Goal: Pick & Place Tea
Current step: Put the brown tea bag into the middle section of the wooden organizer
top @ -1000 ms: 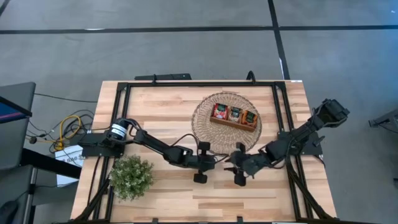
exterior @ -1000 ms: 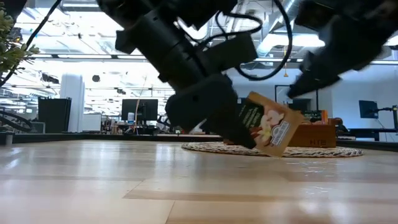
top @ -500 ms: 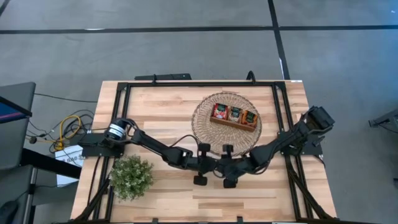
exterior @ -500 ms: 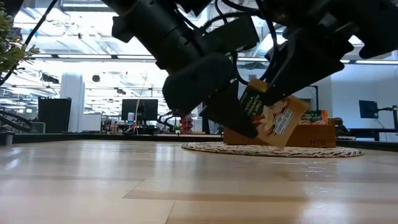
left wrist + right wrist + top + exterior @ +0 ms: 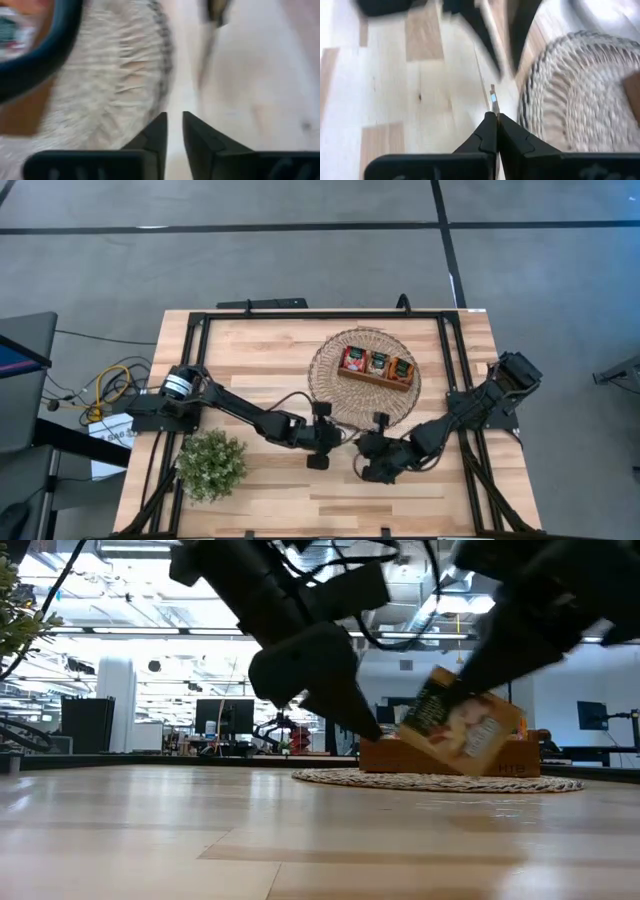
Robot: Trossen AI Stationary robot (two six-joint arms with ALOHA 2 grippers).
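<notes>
One tea sachet (image 5: 462, 730), brown and orange with a picture on it, hangs tilted above the table in front of the woven mat (image 5: 363, 395). My right gripper (image 5: 496, 117) is shut on it. My left gripper (image 5: 174, 120) stands a little to the sachet's left (image 5: 372, 732), slightly open, with nothing between its fingers. In the high view both grippers (image 5: 338, 438) (image 5: 358, 448) are near the mat's near edge. The wooden tray (image 5: 376, 379) on the mat holds three more sachets upright. My right gripper pinches the sachet between its two fingers, at the upper right part (image 5: 497, 700). In the wrist view the sachet shows edge-on as a thin strip (image 5: 492, 97) sticking out past the fingertips. The fingers come slanting down from the table's right. The sachet is tilted and lifted clear.
A potted plant (image 5: 212, 464) stands near the table's near left corner. Bare wood lies near the front edge, below both grippers. A black frame (image 5: 300, 315) runs along the table's edges.
My right gripper has moved toward the table's left, up to the sachet held by my left gripper, and has taken hold of it. My left gripper has let go and drawn back toward the left. The sachet has tilted a little more and now hangs from the right gripper.
</notes>
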